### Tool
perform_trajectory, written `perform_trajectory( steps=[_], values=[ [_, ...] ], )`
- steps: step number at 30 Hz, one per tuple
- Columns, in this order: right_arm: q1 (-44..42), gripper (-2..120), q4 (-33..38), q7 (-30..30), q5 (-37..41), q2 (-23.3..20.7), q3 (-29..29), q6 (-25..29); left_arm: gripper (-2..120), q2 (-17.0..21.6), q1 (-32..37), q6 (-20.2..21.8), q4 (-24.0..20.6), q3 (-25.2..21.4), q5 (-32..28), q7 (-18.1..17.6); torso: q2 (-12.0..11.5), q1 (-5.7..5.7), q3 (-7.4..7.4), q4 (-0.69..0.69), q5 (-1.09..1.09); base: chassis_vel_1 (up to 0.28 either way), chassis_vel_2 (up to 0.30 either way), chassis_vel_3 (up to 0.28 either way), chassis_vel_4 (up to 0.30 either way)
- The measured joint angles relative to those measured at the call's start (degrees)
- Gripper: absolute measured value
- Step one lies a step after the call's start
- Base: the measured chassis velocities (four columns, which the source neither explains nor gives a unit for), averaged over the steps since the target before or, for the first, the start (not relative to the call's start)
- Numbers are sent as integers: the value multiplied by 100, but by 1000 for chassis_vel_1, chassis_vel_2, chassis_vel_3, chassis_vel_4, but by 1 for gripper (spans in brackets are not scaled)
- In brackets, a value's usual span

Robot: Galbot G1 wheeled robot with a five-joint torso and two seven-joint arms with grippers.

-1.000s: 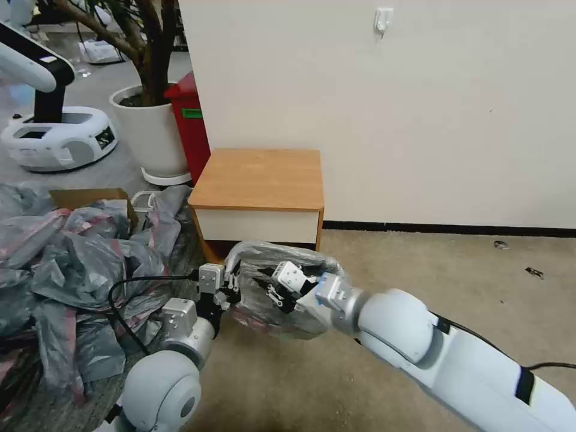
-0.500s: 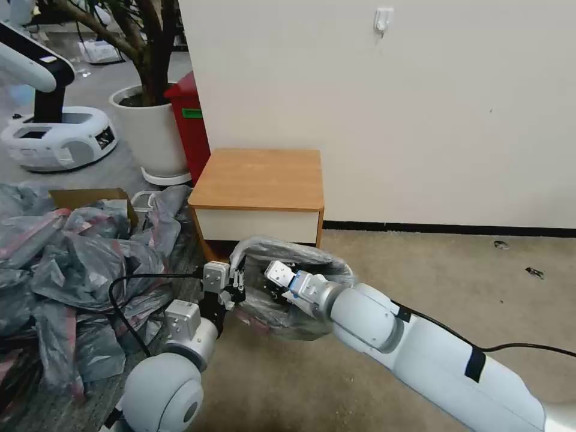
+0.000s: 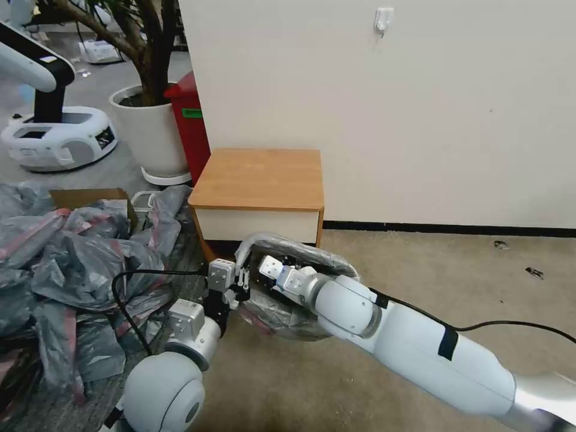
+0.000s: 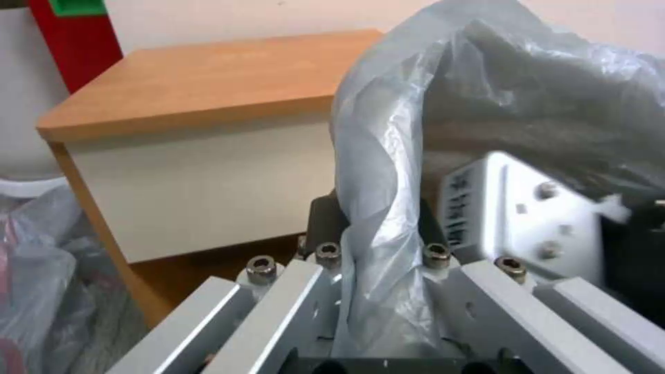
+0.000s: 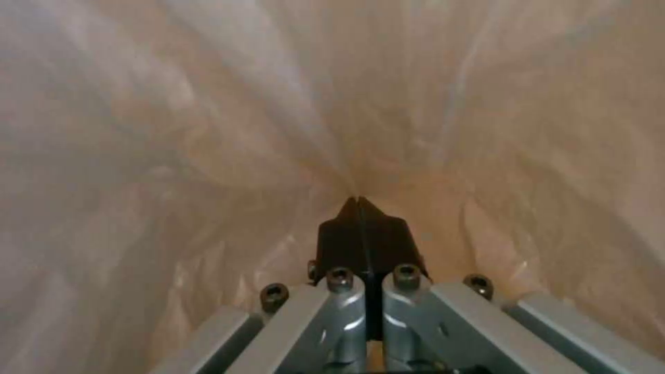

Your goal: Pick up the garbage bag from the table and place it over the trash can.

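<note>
Bag held open in the air, both grippers inside or on the rim film.

The garbage bag [image 3: 288,312] is held in the air just in front of the table [image 3: 258,177]. Left gripper [image 4: 377,259] pinches a fold of the bag's near-left edge. Right gripper [image 5: 360,228] is pressed together, tips pushed into the film deep inside. Risk, as I judge it: thin film tears if the right tips drive further. Room: table front crowds the far side, bag heap [image 3: 66,264] crowds the left, open carpet on the right.
</note>
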Motion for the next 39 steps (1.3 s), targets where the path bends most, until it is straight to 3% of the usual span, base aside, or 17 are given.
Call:
perform_trajectory(
  steps=[24,31,39],
  values=[
    [261,0,-763,157,54,199,-290,2,5,-107,0,-9,-119,187,211,113,1,0,0,0,1,0,0,0,0],
    [244,0,-378,158,596,22,-245,2,5,-158,26,-11,-50,101,192,100,1,0,0,0,1,0,0,0,0],
    [184,0,134,210,1210,-341,-220,5,4,-288,-178,96,342,29,-162,-235,1,0,0,0,1,0,0,0,0]
  ],
)
